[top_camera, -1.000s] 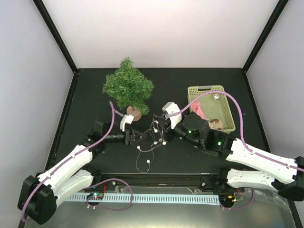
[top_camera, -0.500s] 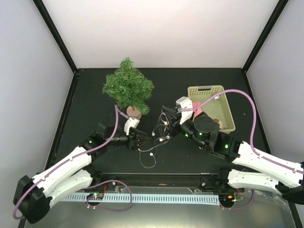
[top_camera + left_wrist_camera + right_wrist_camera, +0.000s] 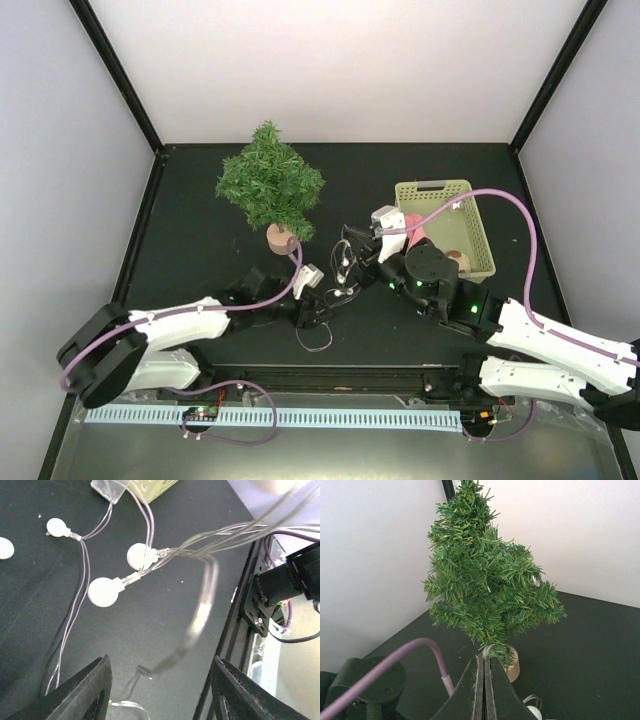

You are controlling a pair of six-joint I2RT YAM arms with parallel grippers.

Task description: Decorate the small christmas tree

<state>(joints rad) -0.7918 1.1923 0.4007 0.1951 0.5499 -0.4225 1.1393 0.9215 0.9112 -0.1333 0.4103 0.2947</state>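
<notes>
christmas tree (image 3: 490, 590) stands upright just ahead of my right claw (image 3: 483, 662), pinched on the light string (image 3: 104, 591); left claw (image 3: 161, 672) open

The small christmas tree (image 3: 270, 185) stands left of basket (image 3: 433, 185), light string (image 3: 342, 265) between.
</notes>
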